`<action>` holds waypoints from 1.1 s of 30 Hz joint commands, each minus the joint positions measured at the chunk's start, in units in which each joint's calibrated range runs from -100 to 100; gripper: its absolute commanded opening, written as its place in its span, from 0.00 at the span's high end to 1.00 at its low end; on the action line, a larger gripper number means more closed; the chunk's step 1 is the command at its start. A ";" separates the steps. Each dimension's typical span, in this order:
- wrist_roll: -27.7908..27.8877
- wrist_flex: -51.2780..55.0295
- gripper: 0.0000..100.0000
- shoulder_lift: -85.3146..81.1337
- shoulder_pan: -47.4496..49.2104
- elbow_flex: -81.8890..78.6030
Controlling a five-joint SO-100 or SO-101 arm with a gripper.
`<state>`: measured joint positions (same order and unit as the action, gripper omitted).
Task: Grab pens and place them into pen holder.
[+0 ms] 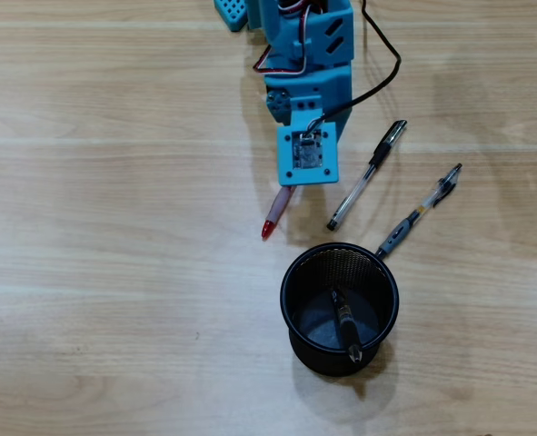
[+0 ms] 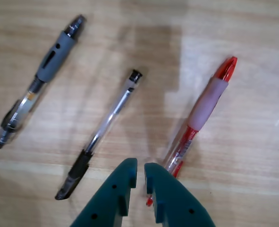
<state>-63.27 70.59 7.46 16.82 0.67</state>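
- Table (image 1: 114,272) was pale wood-grain laminate, smooth w/ faint sheen; wide bare room left of the arm in overhead view.
- Arm (image 1: 309,54) was teal plastic, blocky, w/ a black cable (image 1: 382,77) looping off its right side; it came down from the top edge.
- Gripper (image 2: 140,172): dark teal plastic fingers (image 2: 122,189), tips nearly pressed together, only a thin slit between; nothing pinched. It sat just beside the red pen's rear end in wrist view; couldn't tell if touching.
- Red pen (image 2: 203,106): clear barrel, frosted pinkish rubber grip, red translucent tip. In overhead view it poked out from under the wrist, tip toward lower left, near the holder's upper-left rim.
- Clear pen w/ black cap (image 1: 366,175): slim straight barrel, lying diagonal on the table, low end close to the holder rim, not touching.
- Clear pen w/ grey rubber sleeve (image 1: 420,210): chunkier grip w/ slots, black clip; its grey end lay right at the holder's upper-right rim.
- Pen holder (image 1: 297,322): round black wire-mesh cup, solid rim, upright, below the arm in overhead view.
- Black pen (image 1: 345,322) was inside the holder, leaning against the lower-right wall.
- Pens on the table lay apart, not crossing; gaps between them were clear.
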 commanded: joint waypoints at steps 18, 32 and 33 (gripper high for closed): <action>-0.20 -1.24 0.91 7.45 -4.52 -2.60; -0.25 -1.41 0.82 9.97 -4.70 -2.24; -0.25 -1.67 0.82 10.81 -4.61 -2.15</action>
<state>-63.27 69.81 17.13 12.76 -2.71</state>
